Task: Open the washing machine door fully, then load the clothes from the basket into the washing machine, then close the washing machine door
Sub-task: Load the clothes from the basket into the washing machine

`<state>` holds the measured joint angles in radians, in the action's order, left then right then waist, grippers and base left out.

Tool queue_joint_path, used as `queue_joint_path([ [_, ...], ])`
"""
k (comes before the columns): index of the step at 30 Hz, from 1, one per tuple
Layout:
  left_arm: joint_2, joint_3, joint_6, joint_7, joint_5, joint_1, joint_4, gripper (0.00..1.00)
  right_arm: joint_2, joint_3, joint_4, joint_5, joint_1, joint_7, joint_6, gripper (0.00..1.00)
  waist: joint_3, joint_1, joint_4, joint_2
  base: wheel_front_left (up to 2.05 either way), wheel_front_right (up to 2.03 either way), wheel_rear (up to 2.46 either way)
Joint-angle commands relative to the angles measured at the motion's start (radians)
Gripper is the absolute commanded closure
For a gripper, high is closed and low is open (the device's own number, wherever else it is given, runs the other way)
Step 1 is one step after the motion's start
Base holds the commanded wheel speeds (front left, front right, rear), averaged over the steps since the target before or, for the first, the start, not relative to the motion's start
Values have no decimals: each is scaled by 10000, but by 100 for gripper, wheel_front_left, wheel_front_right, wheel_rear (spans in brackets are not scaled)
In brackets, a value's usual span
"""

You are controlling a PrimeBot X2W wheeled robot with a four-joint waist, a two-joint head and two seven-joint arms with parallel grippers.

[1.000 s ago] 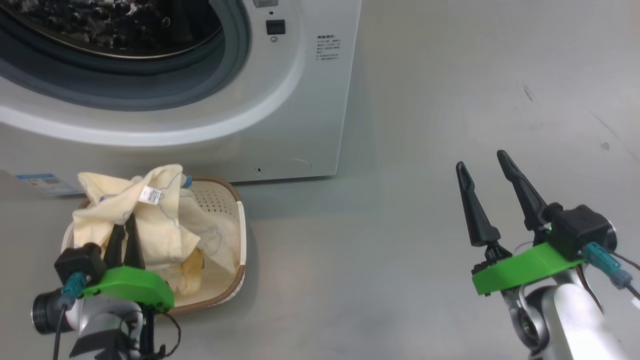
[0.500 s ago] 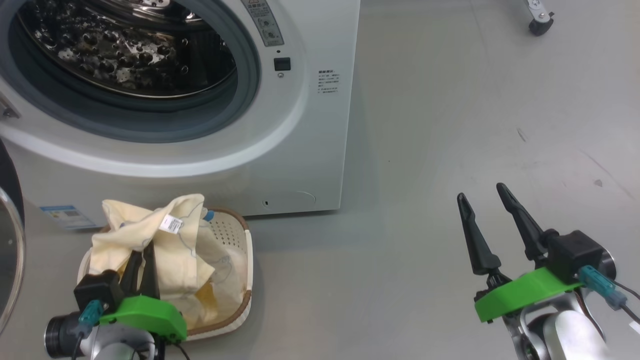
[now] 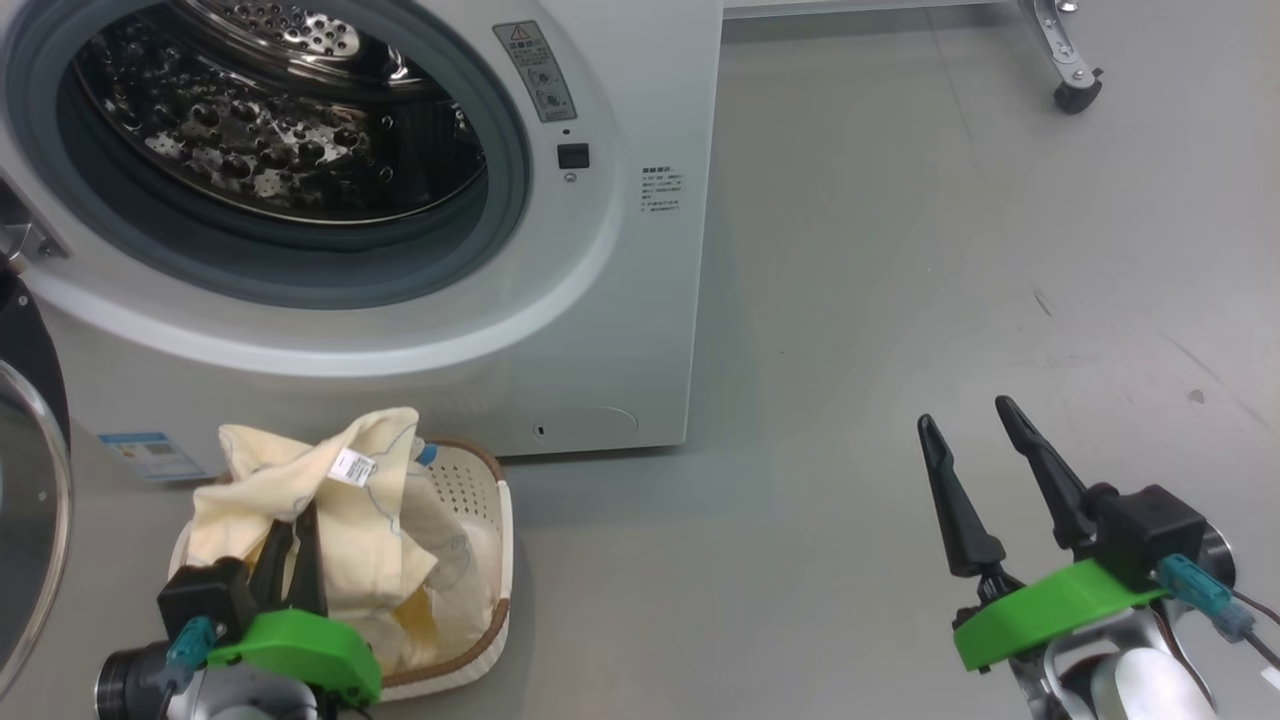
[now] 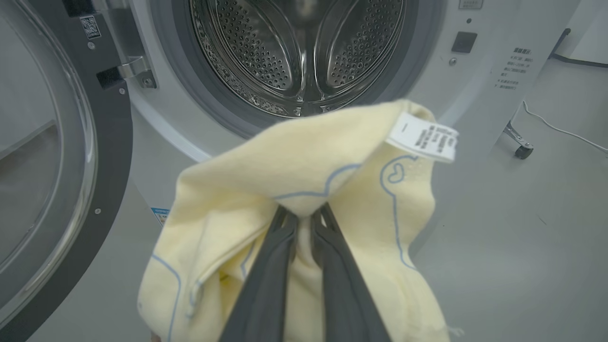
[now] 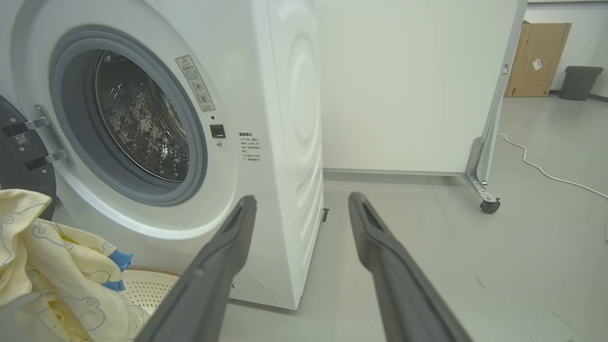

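My left gripper (image 4: 304, 216) is pinching the clothes (image 4: 285, 166); drum (image 4: 299, 52) sits dead ahead at twelve o'clock, right gripper (image 3: 968, 418) wide, idle.

There is one washing machine (image 3: 620, 330), one door (image 4: 111, 166), one basket (image 3: 462, 488), one cardboard box (image 5: 536, 59), one grey bin (image 5: 579, 81). Two grippers: left gripper (image 3: 297, 515), right gripper (image 3: 964, 410). The clothes (image 3: 350, 540) are maybe two garments; folds hide them.

No wording is legible. A grey warning sticker (image 3: 535, 70) with a triangle sign stands on the washing machine (image 3: 640, 330) beside the drum opening, and a small print block (image 3: 662, 190) sits right of it. The clothes (image 4: 294, 175) carry a white tag (image 4: 422, 141), its lines blurred. A square code sticker (image 4: 90, 27), perhaps a QR code, is on the washing machine door (image 4: 114, 156).
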<state>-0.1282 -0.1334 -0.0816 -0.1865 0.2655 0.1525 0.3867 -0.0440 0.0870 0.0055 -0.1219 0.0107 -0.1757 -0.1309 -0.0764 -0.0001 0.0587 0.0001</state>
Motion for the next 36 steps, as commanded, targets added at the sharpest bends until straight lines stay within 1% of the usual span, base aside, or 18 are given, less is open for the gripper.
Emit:
queue_joint_path([
  [1,-259,328,-79,-48,7,274,-441,100,-62,152,-388,-51,-211,14,2,0,-3,1,-15,-1,0,0,0],
  [12,-298,272,-127,-13,117,430,-314,100,-62,269,-439,-105,-264,55,2,0,-118,1,-11,-1,0,0,0],
  [20,-463,416,-138,145,284,1014,-11,100,-62,597,-404,-184,-509,9,2,0,-507,1,236,-1,0,0,0],
  [24,-578,498,64,487,548,1910,536,100,-62,898,-328,-278,-853,-137,2,0,-1001,1,441,-1,0,0,0],
  [28,-743,581,245,615,709,2819,1283,100,-62,1087,-187,-360,-1170,-295,2,0,-1426,1,636,-1,0,0,0],
  [31,-908,617,391,731,790,3522,1894,100,-62,1216,-90,-419,-1407,-403,2,0,-1761,1,796,-1,0,0,0],
  [36,-1292,724,744,1306,1055,4709,2954,100,-62,1355,37,-501,-1755,-556,2,0,-2375,1,1077,-1,0,0,0],
])
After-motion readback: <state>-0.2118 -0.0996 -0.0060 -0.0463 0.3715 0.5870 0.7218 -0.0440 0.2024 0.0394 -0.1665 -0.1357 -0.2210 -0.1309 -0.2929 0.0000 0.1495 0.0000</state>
